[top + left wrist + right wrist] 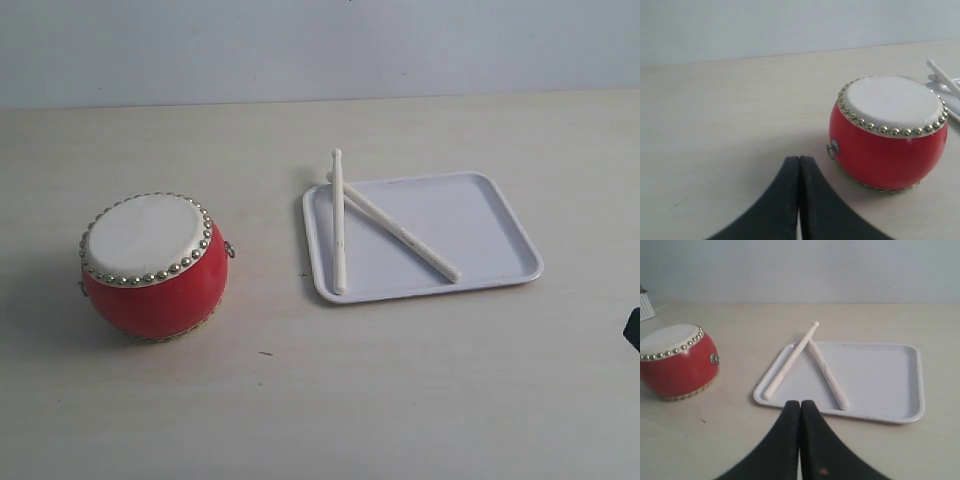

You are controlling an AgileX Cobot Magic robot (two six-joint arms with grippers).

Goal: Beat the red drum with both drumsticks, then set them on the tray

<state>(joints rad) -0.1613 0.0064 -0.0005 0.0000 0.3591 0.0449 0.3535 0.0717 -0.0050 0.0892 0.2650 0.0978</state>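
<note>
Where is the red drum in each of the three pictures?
Exterior view: the red drum sits on the left, apart from the tray.
Left wrist view: the red drum is close, just past the left gripper.
Right wrist view: the red drum stands beside the tray, beyond the right gripper.
Shared landmark: the crossed drumsticks.

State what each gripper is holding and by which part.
Nothing. The left gripper and the right gripper are both shut and empty; the drumsticks lie crossed on the tray.
</note>
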